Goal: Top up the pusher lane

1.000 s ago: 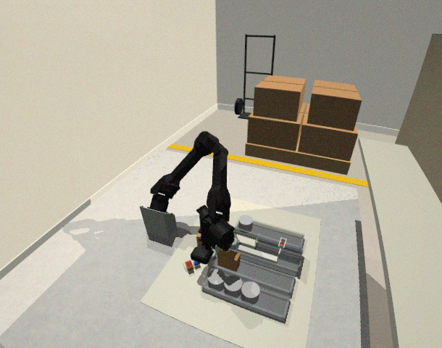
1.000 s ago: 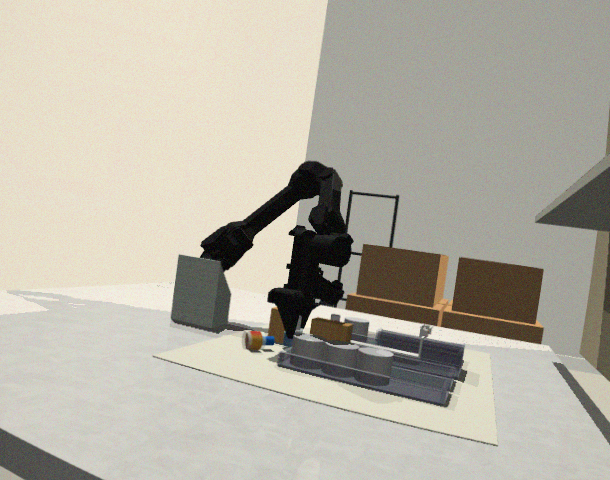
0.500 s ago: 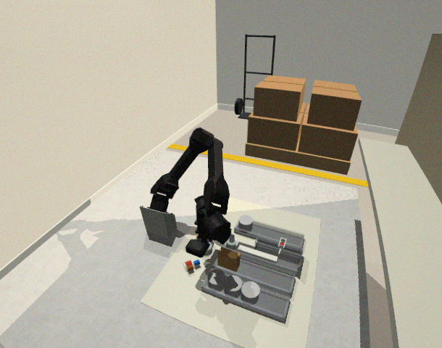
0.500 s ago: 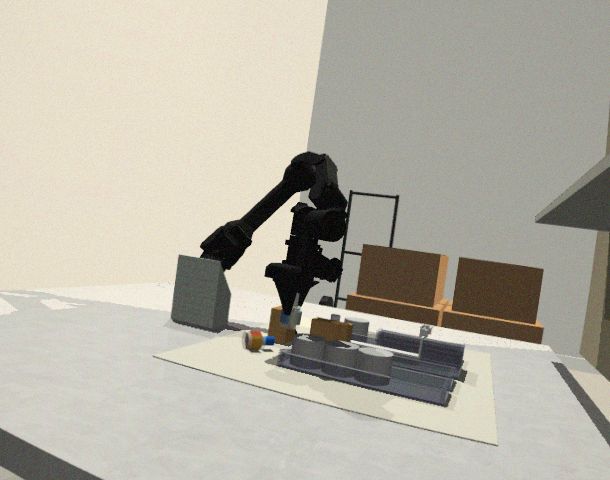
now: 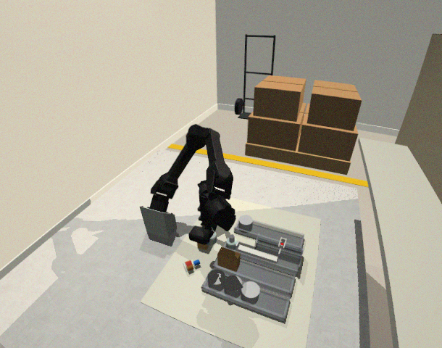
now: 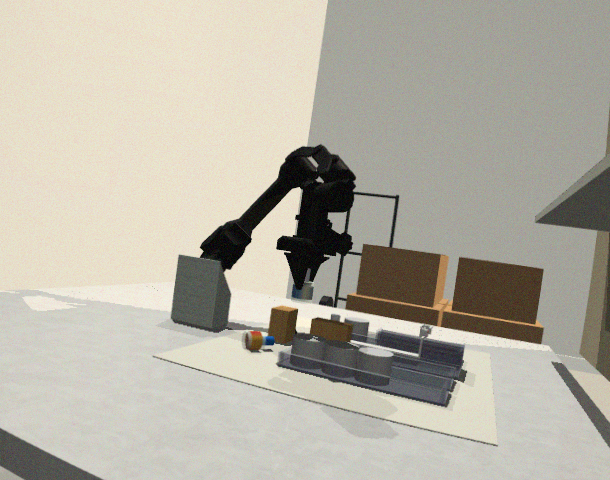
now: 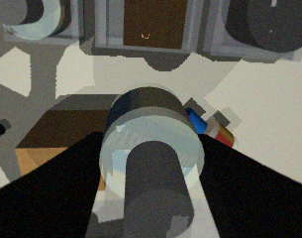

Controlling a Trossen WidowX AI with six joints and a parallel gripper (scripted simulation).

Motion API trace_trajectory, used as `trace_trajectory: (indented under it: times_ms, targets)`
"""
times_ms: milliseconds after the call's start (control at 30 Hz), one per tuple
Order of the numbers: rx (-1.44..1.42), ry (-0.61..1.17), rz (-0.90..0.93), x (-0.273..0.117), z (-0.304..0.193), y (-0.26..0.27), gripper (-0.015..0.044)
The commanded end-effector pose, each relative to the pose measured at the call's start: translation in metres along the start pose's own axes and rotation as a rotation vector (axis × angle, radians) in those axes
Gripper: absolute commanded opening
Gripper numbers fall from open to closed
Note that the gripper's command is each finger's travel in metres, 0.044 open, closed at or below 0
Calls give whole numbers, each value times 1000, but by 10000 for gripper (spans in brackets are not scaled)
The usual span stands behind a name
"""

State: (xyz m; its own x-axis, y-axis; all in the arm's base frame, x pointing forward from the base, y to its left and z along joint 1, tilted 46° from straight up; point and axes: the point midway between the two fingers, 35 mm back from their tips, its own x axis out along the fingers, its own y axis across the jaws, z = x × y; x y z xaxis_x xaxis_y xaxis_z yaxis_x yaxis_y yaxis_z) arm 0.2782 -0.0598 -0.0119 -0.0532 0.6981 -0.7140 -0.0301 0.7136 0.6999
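Observation:
My gripper [image 6: 304, 284] [image 7: 150, 142] is shut on a loose jar [image 6: 305, 292] [image 7: 151, 124] with a pale glassy shoulder and grey cap. The jar hangs upright above the mat, in front of the lanes. A like jar [image 5: 231, 242] [image 7: 51, 22] with a grey cap stands at the front end of the sprung lane [image 5: 290, 261]; in the exterior view mostly its cap [image 6: 335, 317] shows over a brown box. A long white strip [image 5: 256, 252] runs behind this jar. The pusher plate is not clearly visible. In the top view the arm mostly hides my fingertips.
An upright brown box [image 5: 203, 246] [image 6: 283, 324] [image 7: 61, 129] and a lying blue-capped jar [image 5: 188, 265] [image 6: 253, 340] [image 7: 223, 136] are near the lane fronts. Another brown box [image 5: 228, 259] [image 6: 331, 329] [image 7: 155, 22] stands in the neighbouring lane. Outer lanes hold grey cans [image 5: 250, 292] [image 6: 375, 364].

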Motion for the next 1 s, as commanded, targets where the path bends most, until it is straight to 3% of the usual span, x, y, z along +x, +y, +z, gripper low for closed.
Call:
trace_trajectory:
  times_ms: [0, 400, 967]
  targets:
    - [3, 1, 1, 9, 3, 18, 0]
    - [22, 3, 13, 44, 6, 77, 0]
    - [22, 3, 15, 69, 7, 78, 0]
